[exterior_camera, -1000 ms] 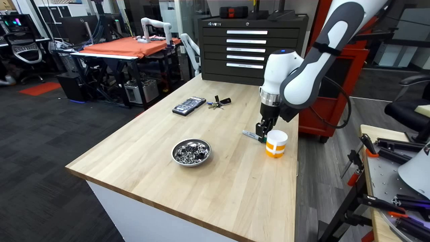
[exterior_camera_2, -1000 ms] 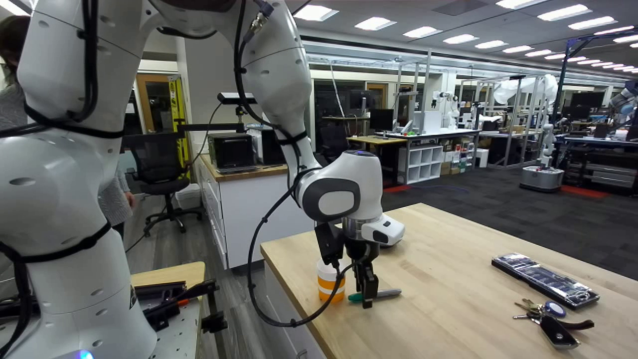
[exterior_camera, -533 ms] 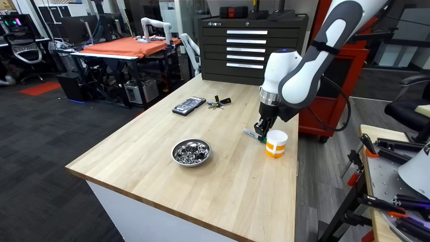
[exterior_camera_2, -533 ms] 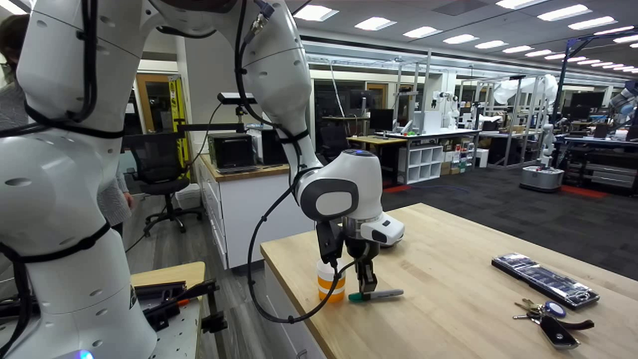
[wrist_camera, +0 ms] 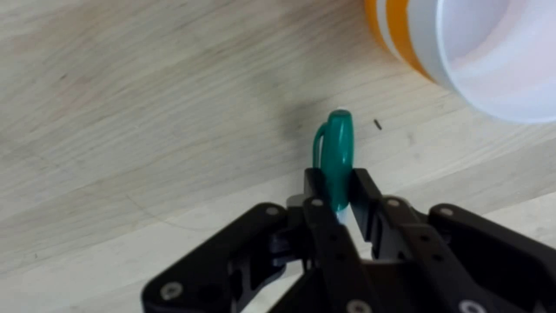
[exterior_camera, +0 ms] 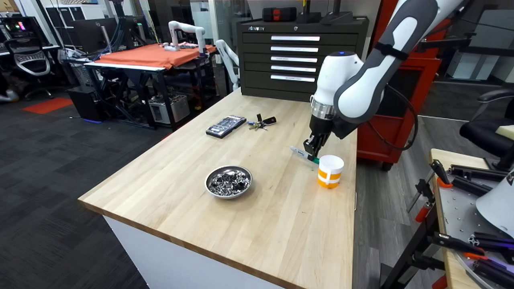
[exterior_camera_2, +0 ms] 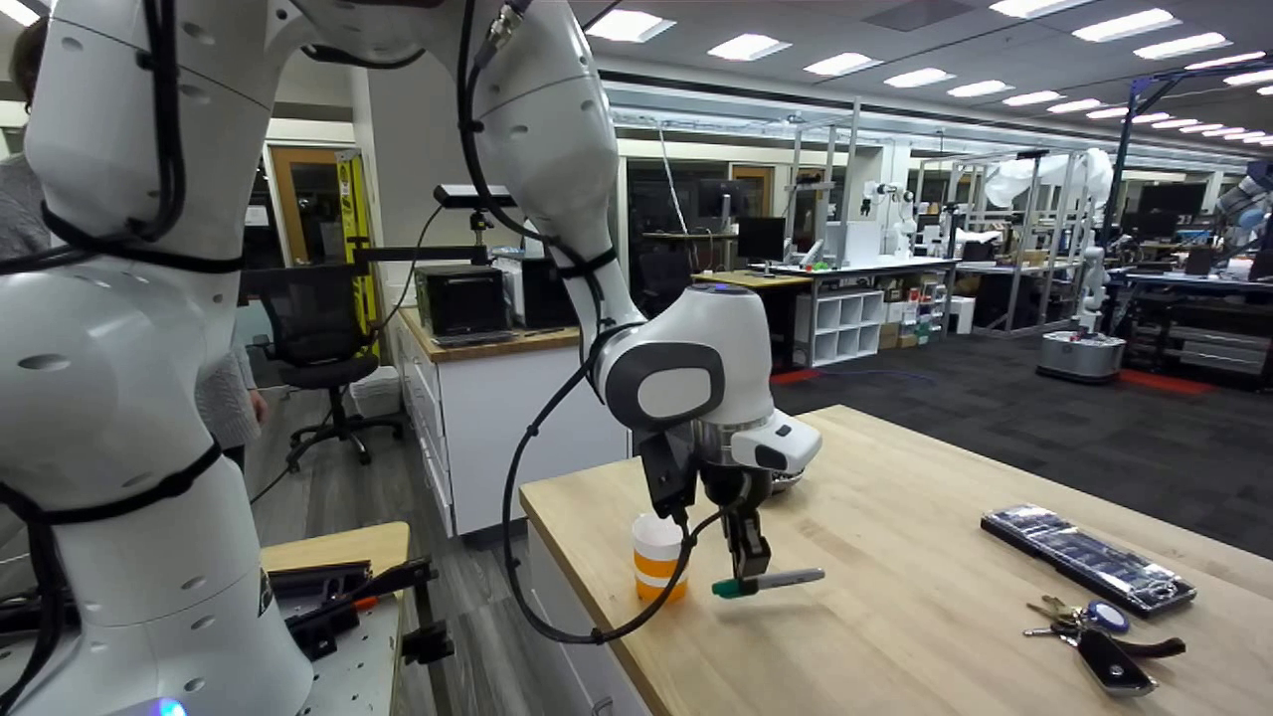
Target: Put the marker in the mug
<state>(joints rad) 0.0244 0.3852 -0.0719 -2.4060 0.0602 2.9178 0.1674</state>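
In an exterior view, we saw the marker [exterior_camera: 299,152] higher than it had been half a second earlier, when it lay on the worktop [exterior_camera: 273,224]. Bare worktop showed beneath its green cap [exterior_camera: 316,160], where that end had rested. The mug [exterior_camera: 330,172] stood upright and had not moved, nor had the metal bowl [exterior_camera: 229,196], well apart from it. From that angle the cap ran up to the mug's edge, so we could not judge the gap.

In an exterior view, we saw the jaws raised and carried slightly away from the mug [exterior_camera_2: 654,569], with the cap and the grey barrel [exterior_camera_2: 791,578] travelling along. The cap end faced the mug and sat a little lower than the barrel's end. We took this to mean that the pick had worked and the carrying had begun.

In the wrist view, we saw the jaws clenched on the marker, one on each side of the cap near where it met the barrel. Bare worktop separated the cap's tip from the mug, so the marker was outside it. As we judged it, the marker was too low and too near level to drop in; it needed lifting above the mug's rim, bringing across and tipping cap first. Held off-centre, it might swivel if it brushed the rim.
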